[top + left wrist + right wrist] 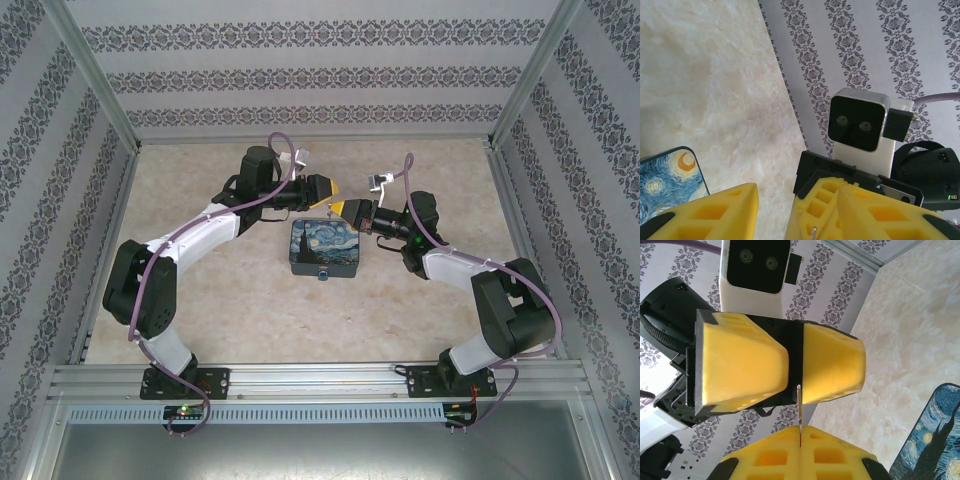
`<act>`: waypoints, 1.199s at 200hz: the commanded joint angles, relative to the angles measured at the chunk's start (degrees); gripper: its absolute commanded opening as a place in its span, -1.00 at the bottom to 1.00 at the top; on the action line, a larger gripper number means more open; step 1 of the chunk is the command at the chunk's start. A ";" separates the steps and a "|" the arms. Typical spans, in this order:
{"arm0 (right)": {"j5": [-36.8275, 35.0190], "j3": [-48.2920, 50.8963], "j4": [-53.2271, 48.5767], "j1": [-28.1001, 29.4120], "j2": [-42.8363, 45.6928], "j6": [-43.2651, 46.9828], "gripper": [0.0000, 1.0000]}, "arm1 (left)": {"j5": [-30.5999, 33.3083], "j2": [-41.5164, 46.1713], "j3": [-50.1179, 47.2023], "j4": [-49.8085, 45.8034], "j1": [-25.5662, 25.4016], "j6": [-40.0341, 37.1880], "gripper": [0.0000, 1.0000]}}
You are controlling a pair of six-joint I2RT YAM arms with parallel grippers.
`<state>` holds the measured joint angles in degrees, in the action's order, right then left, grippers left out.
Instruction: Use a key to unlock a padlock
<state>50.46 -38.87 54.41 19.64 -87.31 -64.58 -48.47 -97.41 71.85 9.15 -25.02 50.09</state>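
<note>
- The pale marbled worktop is hemmed by patterned walls on three sides and a metal rail at the near edge, with bare surface all round.
- The chunky rectangular tin box, printed with a swirling blue night sky, lies flat mid-worktop, well apart from every wall. A small bluish nub sits at its near edge; what it is I cannot tell.
- The right claw, yellow-fingered, is closed tight, pinching the small key. The key's thin metal blade sticks out and its head is hidden.
- The left claw faces it tip to tip just past the box's far edge, partly open. The blade's tip reaches its gap; whether they touch is unclear.
</note>
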 commanded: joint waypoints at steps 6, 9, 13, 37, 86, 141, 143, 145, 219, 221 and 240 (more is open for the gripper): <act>0.61 -1.55 1.39 0.41 -0.89 1.16 -1.00 | -1.20 0.71 -0.91 3.06 -0.13 0.28 -0.09; 0.61 -1.63 1.40 0.42 -0.93 1.18 -1.00 | -1.21 0.72 -0.99 3.15 -0.12 0.28 -0.10; 0.60 -1.69 1.40 0.43 -0.89 1.19 -1.00 | -1.20 0.73 -1.01 3.25 -0.27 0.29 -0.11; 0.55 -1.99 1.35 0.75 -1.05 1.06 -1.00 | -1.27 0.20 -1.06 3.32 -0.73 0.20 -0.16; 0.45 -2.11 1.39 0.98 -1.13 1.07 -1.00 | -1.07 -0.36 -1.01 3.14 -1.40 -0.08 -0.30; 0.44 -2.08 1.38 1.02 -1.24 1.14 -1.00 | -0.72 -0.58 -1.10 3.13 -1.66 -0.08 -0.58; 0.48 -2.04 1.33 1.06 -1.23 1.19 -1.00 | -0.68 -0.59 -1.10 3.17 -1.63 -0.08 -0.59; 0.45 -2.03 1.34 1.09 -1.23 1.11 -1.00 | -0.73 -0.64 -1.10 3.21 -1.66 -0.01 -0.60; -1.08 -0.50 -0.03 -1.66 1.34 -0.23 -0.12 | 3.54 0.91 -1.67 3.96 -1.86 0.86 -1.00; -1.26 -0.30 -0.12 -1.89 1.52 -0.25 -0.06 | 3.84 1.01 -1.77 4.06 -1.83 0.99 -1.00; -3.55 0.83 -2.93 -4.16 3.81 -0.45 0.25 | 6.99 2.45 -3.05 6.46 -1.87 2.30 -1.00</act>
<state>49.82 -39.46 52.97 18.24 -87.26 -65.17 -45.67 -97.41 70.61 10.20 -26.30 50.61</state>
